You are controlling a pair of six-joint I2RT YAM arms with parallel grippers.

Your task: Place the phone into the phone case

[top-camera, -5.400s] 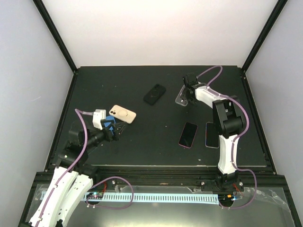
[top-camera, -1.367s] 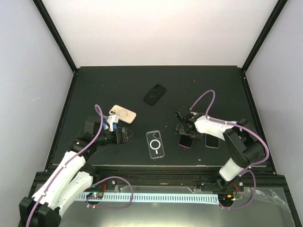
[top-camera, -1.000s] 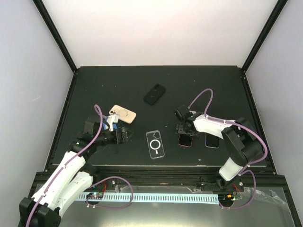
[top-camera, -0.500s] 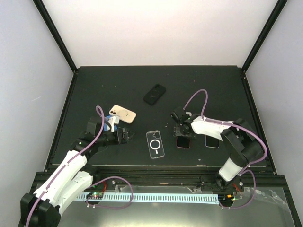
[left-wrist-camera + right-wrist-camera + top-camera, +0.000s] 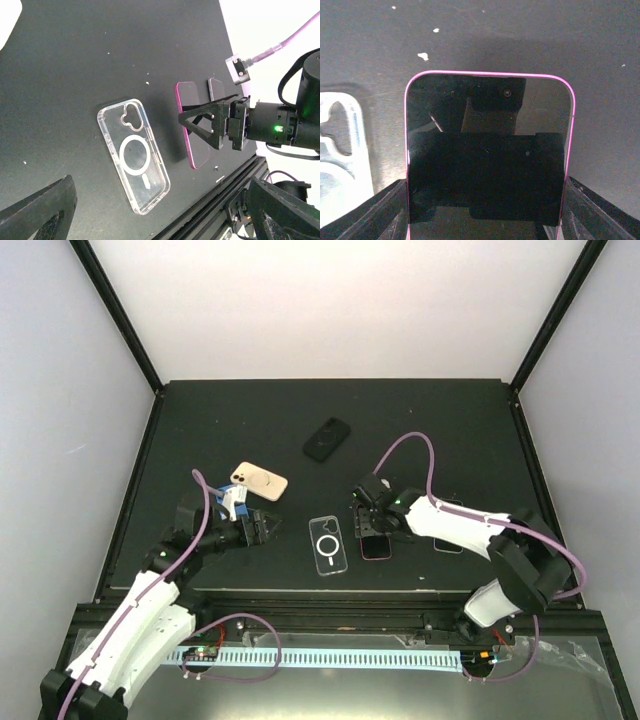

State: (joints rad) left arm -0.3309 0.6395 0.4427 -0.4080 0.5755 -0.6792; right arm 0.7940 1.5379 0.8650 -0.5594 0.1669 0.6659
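Observation:
The phone [image 5: 377, 542] has a dark screen and a pink rim. My right gripper [image 5: 372, 522] is shut on it, one finger on each long edge [image 5: 487, 216]. In the left wrist view the phone [image 5: 192, 135] hangs tilted just above the table, with its shadow below it. The phone case [image 5: 328, 545] is clear with a white ring and lies flat just left of the phone [image 5: 134, 162]; its edge shows at the left of the right wrist view [image 5: 340, 150]. My left gripper [image 5: 264, 528] stands open left of the case, with nothing between its fingers [image 5: 160, 202].
A beige phone [image 5: 260, 480] lies behind my left gripper. Further back at the middle sits a black case [image 5: 326, 439]. A second dark phone [image 5: 447, 538] lies right of the held one, partly under my right arm. The table's front rail [image 5: 330, 597] runs close to the case.
My right gripper has carried the pink phone leftward, closer to the clear case. My left gripper has shifted slightly and stays open. The clear case has not moved.

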